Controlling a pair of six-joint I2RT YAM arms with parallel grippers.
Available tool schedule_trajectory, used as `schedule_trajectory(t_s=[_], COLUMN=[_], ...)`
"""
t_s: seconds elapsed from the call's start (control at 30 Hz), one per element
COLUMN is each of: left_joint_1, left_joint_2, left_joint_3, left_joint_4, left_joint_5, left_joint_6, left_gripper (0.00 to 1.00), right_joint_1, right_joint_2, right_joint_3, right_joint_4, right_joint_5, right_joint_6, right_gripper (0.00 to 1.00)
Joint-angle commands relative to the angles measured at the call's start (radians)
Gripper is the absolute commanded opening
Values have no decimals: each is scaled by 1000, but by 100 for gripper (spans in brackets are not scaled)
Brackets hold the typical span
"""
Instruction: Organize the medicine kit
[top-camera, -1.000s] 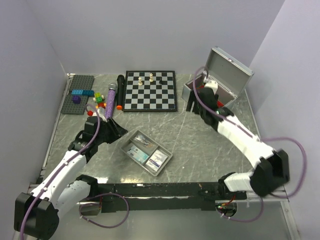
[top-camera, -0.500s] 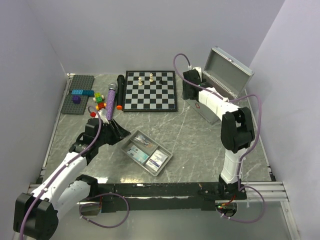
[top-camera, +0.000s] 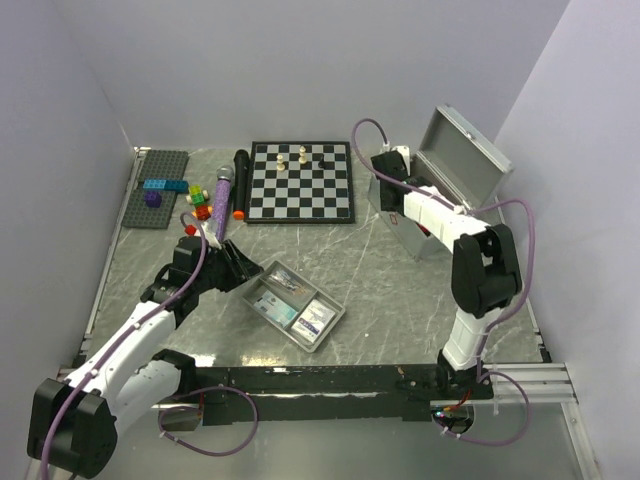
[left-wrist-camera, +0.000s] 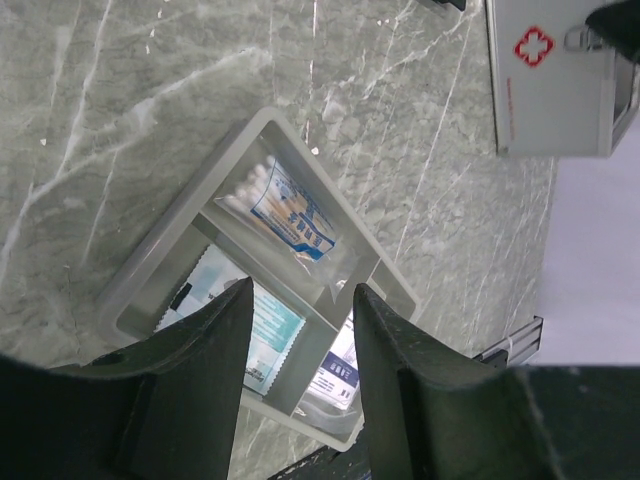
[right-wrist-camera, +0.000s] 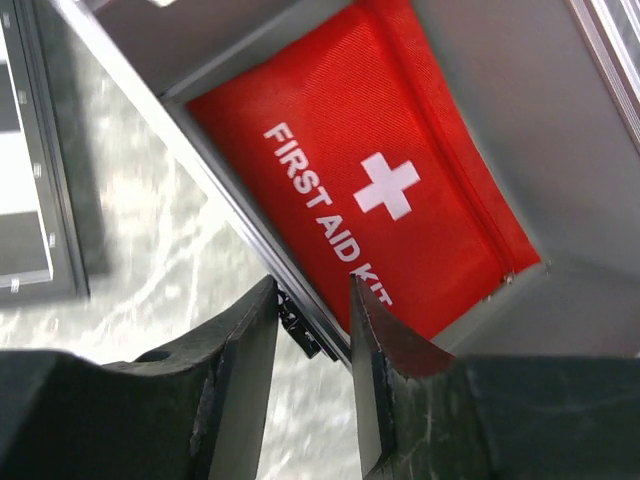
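Observation:
A grey divided tray (top-camera: 308, 287) lies at the table's middle front. In the left wrist view, the tray (left-wrist-camera: 190, 200) holds a cotton swab packet (left-wrist-camera: 290, 215), a teal sachet (left-wrist-camera: 265, 335) and a blue-white packet (left-wrist-camera: 340, 365). My left gripper (top-camera: 240, 268) is open at the tray's left end, its jaws (left-wrist-camera: 300, 300) spread above it. The metal medicine case (top-camera: 415, 225) stands open at the right, lid (top-camera: 462, 150) up. A red first aid pouch (right-wrist-camera: 370, 190) lies inside. My right gripper (top-camera: 398, 190) is closed on the case's front rim (right-wrist-camera: 215, 200).
A chessboard (top-camera: 300, 180) with a few pieces lies at the back. A purple microphone (top-camera: 222, 200), a black microphone (top-camera: 240, 180), loose bricks (top-camera: 200, 205) and a grey brick baseplate (top-camera: 158, 187) lie back left. Walls close in both sides.
The right arm swung from a low reach to an arched pose over the case. The case slid nearer and turned. The left gripper edged toward the tray.

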Motion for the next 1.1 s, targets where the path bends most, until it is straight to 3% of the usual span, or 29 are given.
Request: schedule_trajectory(t_s=[0.0,0.3,0.63,0.73,0.83,0.93,1.07], left_joint_1=[-6,-13,-22,-69,-192,-313,-411], left_joint_2=[-9,-7,-15,2,58,149,249], left_joint_3=[3,8,35,57,104,164,224], left_joint_4=[35,23,-42,-71,-114,-148,-166], left_joint_5=[21,17,-36,-81,-169,-238,-319], left_joint_6=[3,6,27,59,96,115,134], left_gripper=[49,49,48,49,50,50,51], right_joint_1=[36,146,433,487,540,563,567], right_joint_2=[-103,-292,-458,-508,-551,-576,-637], right_joint_3=[-113,-277,-429,-468,-503,-502,-468], right_joint_4=[-104,-164,-245,-263,-262,-289,-320], right_joint_5=[2,24,59,59,36,41,50], right_joint_6=[132,157,261,296,312,336,327], right_gripper=[27,10,6,6,6,14,46])
